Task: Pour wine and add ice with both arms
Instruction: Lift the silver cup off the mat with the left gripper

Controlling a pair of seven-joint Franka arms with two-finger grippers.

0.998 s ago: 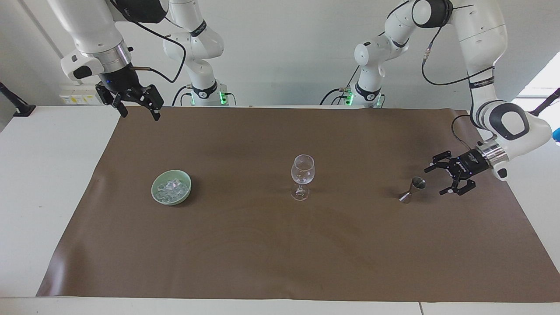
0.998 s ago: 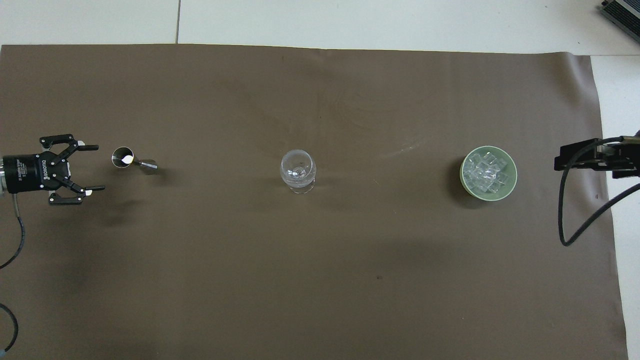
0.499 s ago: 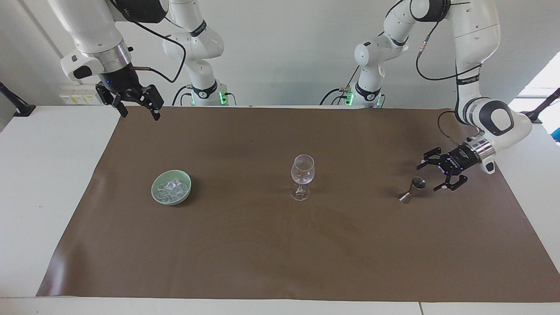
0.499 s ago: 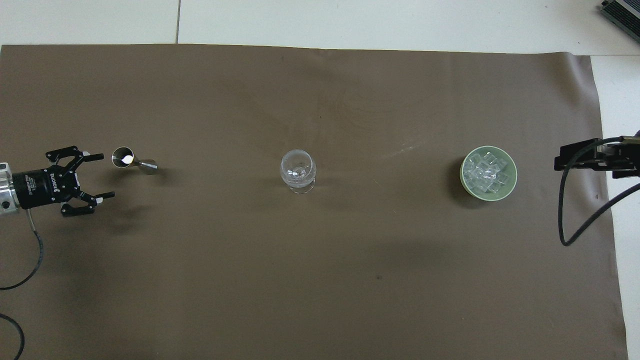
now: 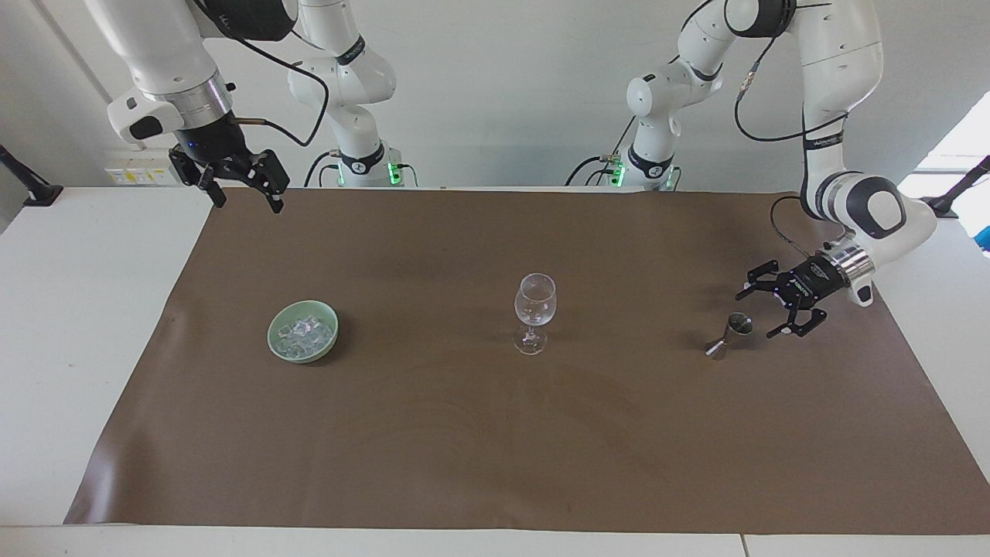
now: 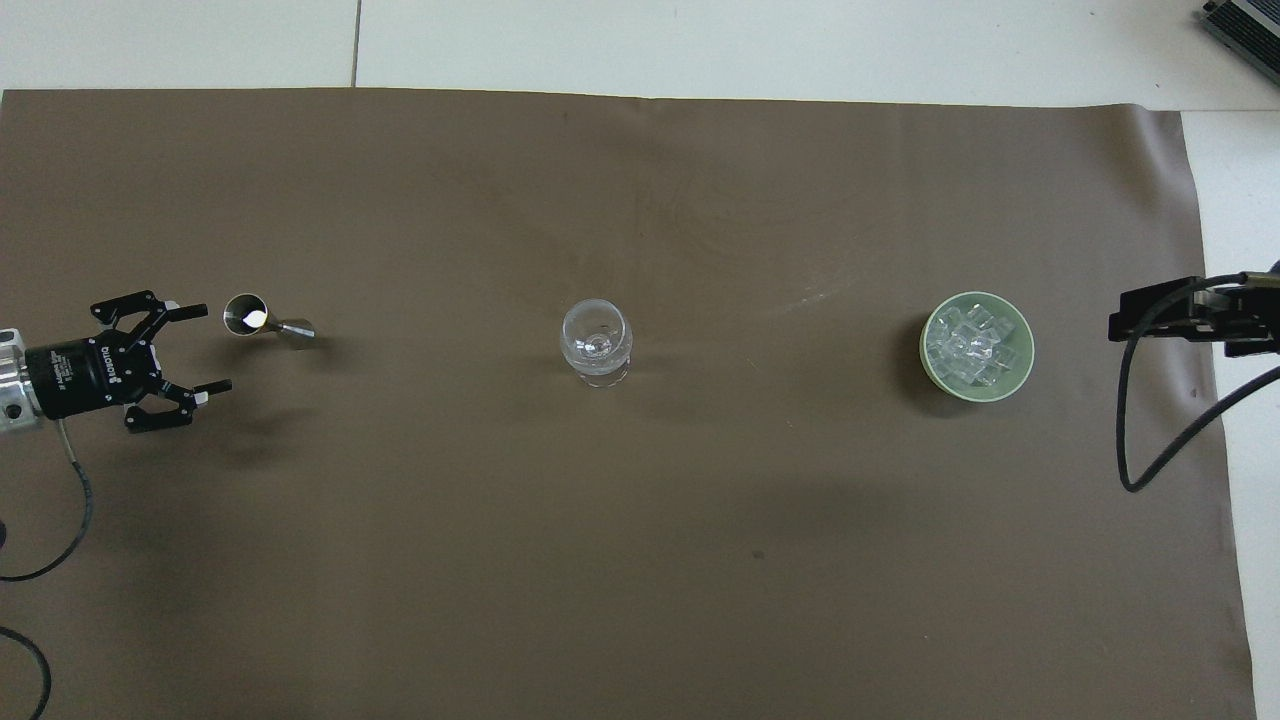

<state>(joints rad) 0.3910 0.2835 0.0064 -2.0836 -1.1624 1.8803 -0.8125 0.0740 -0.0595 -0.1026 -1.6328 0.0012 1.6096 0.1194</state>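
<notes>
Facing view, swept across. Right end effector (image 5: 246, 197) hangs high over the table's (image 5: 93, 309) edge at the right arm's end, near the middle of the brown mat's short edge; fingers spread wide, nothing in them. Right arm waits.

Pale green bowl (image 5: 303, 331) sits on the mat toward the right arm's end, holding the ice (image 5: 304, 333), a heap of small clear cubes. Bowl is well apart from the right end effector.

Wine glass (image 5: 534, 313) stands upright mid-mat, looks empty.

Metal jigger (image 5: 730, 334) stands upright toward the left arm's end, in line with the glass and the bowl.

Left end effector (image 5: 760, 313) is low over the mat just beside the jigger, lying roughly horizontal, fingers wide open and pointing at the jigger, one fingertip in line with its rim, no contact, holding nothing.
</notes>
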